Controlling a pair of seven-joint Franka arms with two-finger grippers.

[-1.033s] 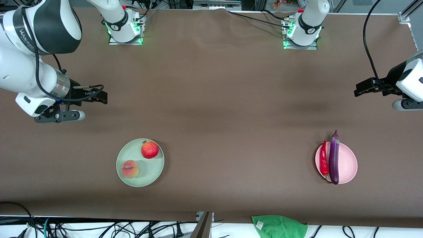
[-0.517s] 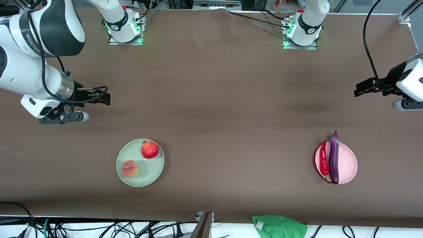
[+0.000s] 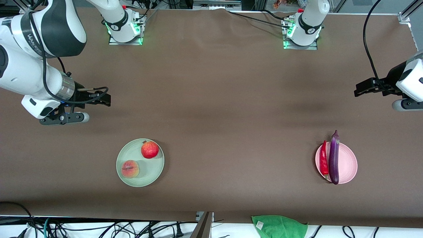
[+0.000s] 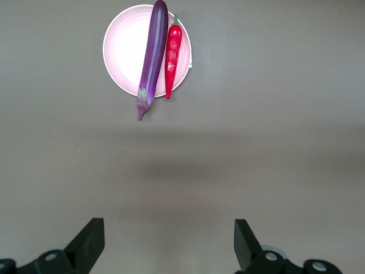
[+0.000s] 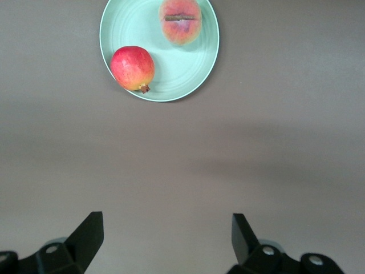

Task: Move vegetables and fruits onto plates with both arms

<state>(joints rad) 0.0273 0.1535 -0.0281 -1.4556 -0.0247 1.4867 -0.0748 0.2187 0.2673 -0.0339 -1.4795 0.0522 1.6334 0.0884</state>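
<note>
Already the pomegranate (image 3: 149, 149), round and red with a small crown, lay on the mint green plate (image 3: 152, 172) together with the yellow-pink peach (image 3: 130, 169), which sat nearer to the front camera. This plate stood toward the right arm's end of the brown bench (image 3: 214, 99). Toward the left arm's end, the pale pink plate (image 3: 347, 163) carried the long glossy purple eggplant (image 3: 334, 160), whose two ends reached over the rim, and the shorter red chili pepper (image 3: 324, 160) lay just beside it at the plate's edge. Compared with one second before, the fruits, the vegetables and both plates had not moved; only the right arm had shifted a little toward the middle of the bench, while the left arm had stayed in the same place. The right pincer (image 3: 105, 99) hung above bare bench, well apart from the green plate, with its fingers (image 5: 85, 234) spread apart and holding nothing. The left pincer (image 3: 358, 90) waited above bare bench near the edge, also with its fingers (image 4: 88, 240) apart and empty. A green cloth (image 3: 279, 226) lay at the bench's near edge.
</note>
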